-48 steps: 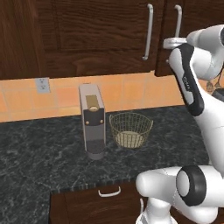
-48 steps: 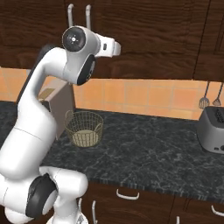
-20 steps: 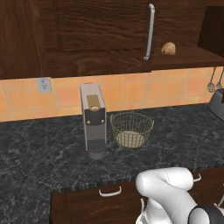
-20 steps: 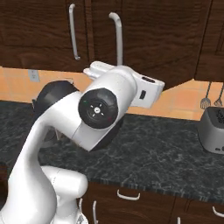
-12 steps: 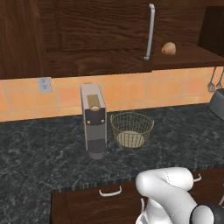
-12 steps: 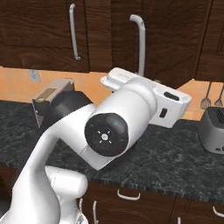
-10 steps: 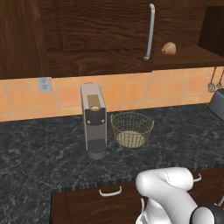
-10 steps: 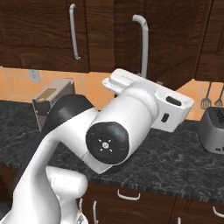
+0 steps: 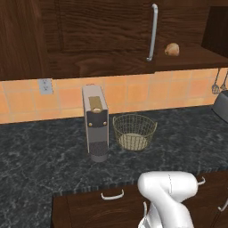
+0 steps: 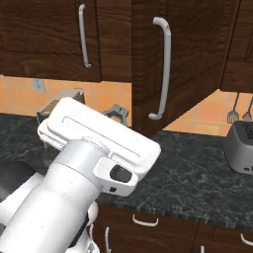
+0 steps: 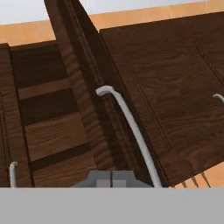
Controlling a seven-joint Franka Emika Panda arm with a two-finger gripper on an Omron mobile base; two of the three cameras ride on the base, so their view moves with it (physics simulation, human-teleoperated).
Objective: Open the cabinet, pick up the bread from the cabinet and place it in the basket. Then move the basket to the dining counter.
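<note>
Tool [image 11: 111, 177], apparently closed empty, faces the open cabinet [image 11: 87, 109] door.

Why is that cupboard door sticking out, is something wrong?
Nothing is broken. One cabinet door is swung open, so the bread shows on its shelf. The basket sits upright on the counter.

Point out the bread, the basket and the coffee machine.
bread [image 9: 172, 49], left base view, middle of the roll on the open cabinet shelf.
basket [image 9: 134, 132], left base view, front wire wall.
coffee machine [image 9: 95, 129], left base view, its grey front face.
</note>
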